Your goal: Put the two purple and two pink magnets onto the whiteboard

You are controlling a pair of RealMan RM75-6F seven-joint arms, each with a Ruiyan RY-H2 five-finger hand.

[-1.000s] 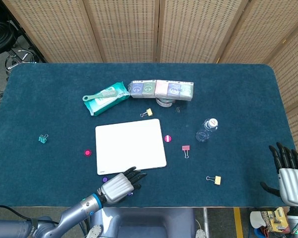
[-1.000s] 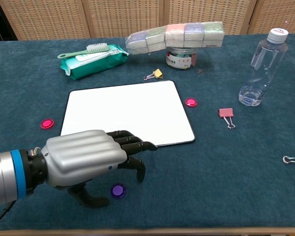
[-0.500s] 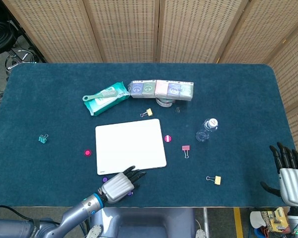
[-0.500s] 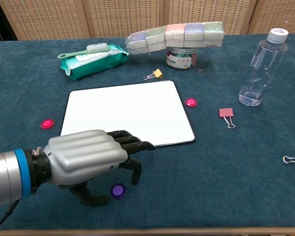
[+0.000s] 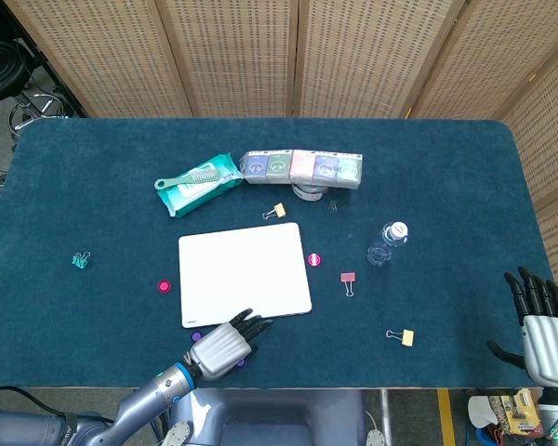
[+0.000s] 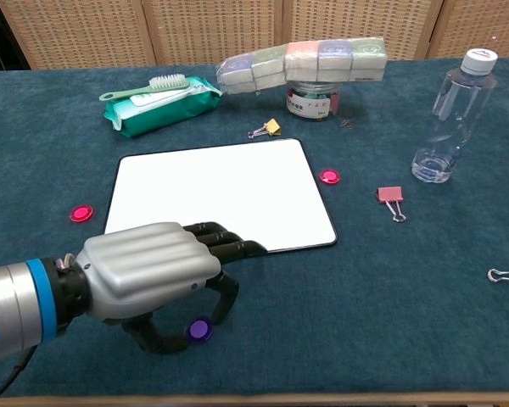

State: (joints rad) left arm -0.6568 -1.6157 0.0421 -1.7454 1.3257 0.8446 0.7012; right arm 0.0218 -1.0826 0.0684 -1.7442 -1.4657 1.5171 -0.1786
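A: What has changed at the near edge of the desk (image 6: 390, 339)?

B: The left hand (image 6: 148, 275) has come lower over the small round purple magnet (image 6: 199, 330); thumb and a finger now close round it where a moment ago they stood clear. I judge the pinch is forming; whether it truly grips I cannot tell.

A: So nothing is placed yet?

B: No. The flat white rectangular whiteboard (image 6: 220, 193) just beyond the hand is bare. One round pink magnet (image 6: 81, 213) lies left of it, another pink magnet (image 6: 328, 176) just beside its right edge.

A: What is hidden?

B: The second purple magnet (image 5: 196, 336) shows only as a speck in the head view. The right hand (image 5: 544, 325) hangs far off above the desk's corner, released, fingers apart, partly cut off.
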